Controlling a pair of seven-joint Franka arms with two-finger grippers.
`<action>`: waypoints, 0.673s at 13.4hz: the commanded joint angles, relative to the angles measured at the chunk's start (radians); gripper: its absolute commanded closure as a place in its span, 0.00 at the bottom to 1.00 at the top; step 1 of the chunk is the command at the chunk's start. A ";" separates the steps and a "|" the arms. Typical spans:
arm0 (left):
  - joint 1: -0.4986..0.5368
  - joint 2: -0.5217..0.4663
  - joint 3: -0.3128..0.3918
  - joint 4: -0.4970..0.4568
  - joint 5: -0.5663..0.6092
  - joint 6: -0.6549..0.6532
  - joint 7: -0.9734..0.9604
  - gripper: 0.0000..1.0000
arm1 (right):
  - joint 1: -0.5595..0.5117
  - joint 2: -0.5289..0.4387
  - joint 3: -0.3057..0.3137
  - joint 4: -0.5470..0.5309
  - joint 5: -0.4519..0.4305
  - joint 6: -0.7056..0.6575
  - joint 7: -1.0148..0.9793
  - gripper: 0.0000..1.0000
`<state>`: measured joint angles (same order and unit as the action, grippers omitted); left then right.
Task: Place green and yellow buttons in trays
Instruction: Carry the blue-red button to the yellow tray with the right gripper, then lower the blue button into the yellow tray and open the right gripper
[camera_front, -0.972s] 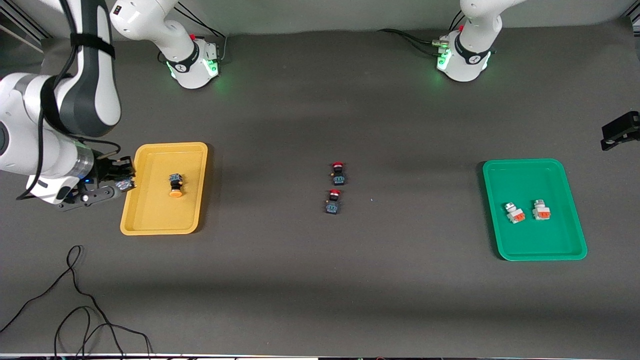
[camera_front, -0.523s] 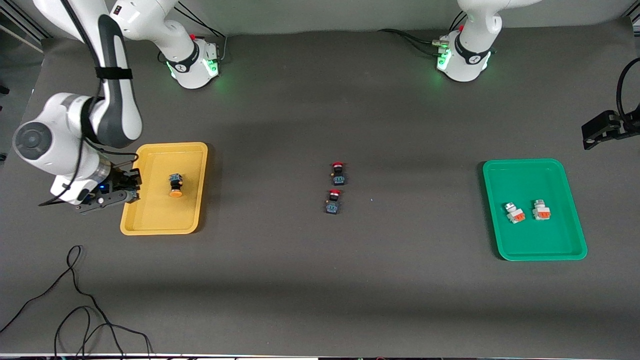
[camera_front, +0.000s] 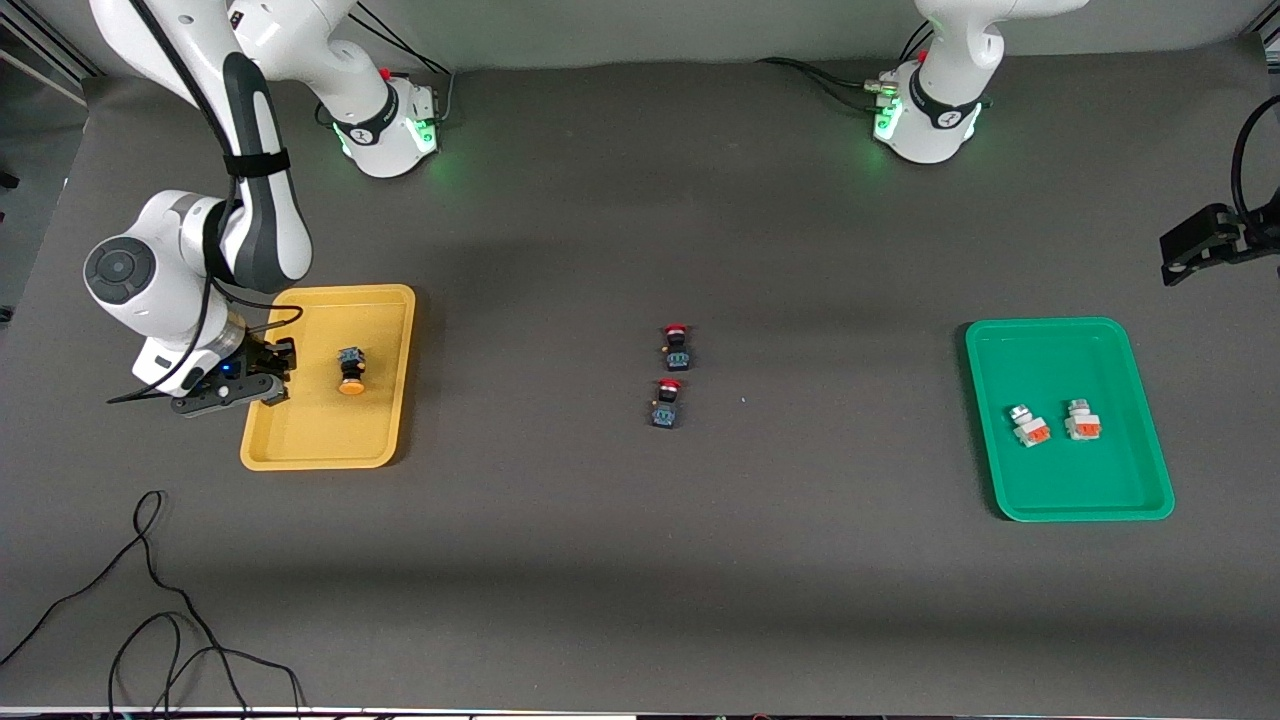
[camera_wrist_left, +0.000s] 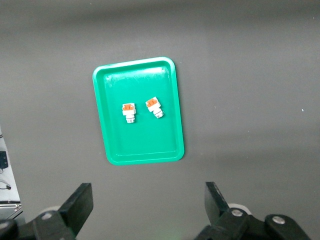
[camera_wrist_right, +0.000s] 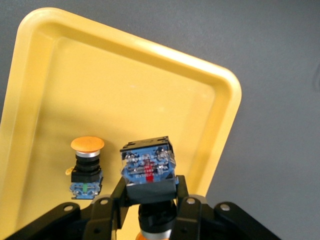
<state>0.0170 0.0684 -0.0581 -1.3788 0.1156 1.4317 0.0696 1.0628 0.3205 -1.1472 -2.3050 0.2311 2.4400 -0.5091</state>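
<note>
Jaws of the right gripper (camera_front: 272, 378) are clamped on a switch and sit over the edge of the yellow tray (camera_front: 300, 450) at the right arm's end of the table, as the front view shows. One orange-capped switch (camera_front: 350, 370) lies in that tray, just beside the gripper. Two red-capped switches (camera_front: 677, 346) lie in the middle of the table, one nearer the front camera than the other. The green tray (camera_front: 1090, 505) sits toward the left arm's end and holds two white switches (camera_front: 1030, 427), side by side but apart. Only part of the left arm shows at the frame edge, waiting above the table.

Seen from the left wrist, the left gripper (camera_wrist_left: 147, 210) hangs high over bare table near the green tray (camera_wrist_left: 145, 155), its fingers (camera_wrist_left: 80, 202) spread wide and holding nothing. Both white switches (camera_wrist_left: 129, 111) show inside.

From the right wrist, the right gripper (camera_wrist_right: 150, 197) pinches a held switch (camera_wrist_right: 148, 162), blue-black body showing, above the yellow tray (camera_wrist_right: 220, 130). The orange-capped switch (camera_wrist_right: 86, 167) lies on the tray floor beside it.
</note>
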 joint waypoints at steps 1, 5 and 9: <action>-0.018 -0.056 0.017 -0.089 -0.049 0.024 -0.028 0.01 | 0.006 0.080 0.007 -0.001 0.141 0.016 -0.029 1.00; -0.018 -0.094 -0.005 -0.167 -0.065 0.078 -0.093 0.01 | -0.076 0.146 0.079 0.001 0.276 0.016 -0.097 1.00; -0.017 -0.088 -0.003 -0.167 -0.063 0.079 -0.090 0.01 | -0.242 0.190 0.207 0.015 0.373 0.027 -0.239 1.00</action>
<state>0.0063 0.0120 -0.0682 -1.5072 0.0587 1.4873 -0.0028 0.8892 0.4835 -0.9844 -2.3094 0.5578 2.4546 -0.6718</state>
